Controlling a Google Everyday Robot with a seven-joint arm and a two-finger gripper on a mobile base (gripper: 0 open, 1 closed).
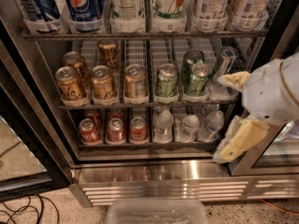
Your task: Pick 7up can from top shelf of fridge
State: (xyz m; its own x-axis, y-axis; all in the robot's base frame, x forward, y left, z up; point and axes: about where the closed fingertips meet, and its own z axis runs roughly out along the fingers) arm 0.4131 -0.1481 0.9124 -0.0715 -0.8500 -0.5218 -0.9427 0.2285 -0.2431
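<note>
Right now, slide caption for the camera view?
Open gripper hovers at right edge of the fridge, below the top shelf where the 7up can stands untouched.

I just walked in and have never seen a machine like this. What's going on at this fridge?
A robot is working at a drinks fridge. Its gripper sits at the right edge, level with the middle rack, fingers open and holding nothing. The 7up can stands on the top shelf, in a row with blue Pepsi cans and other white cans, above and left of the gripper. No can has been grasped yet.
</note>
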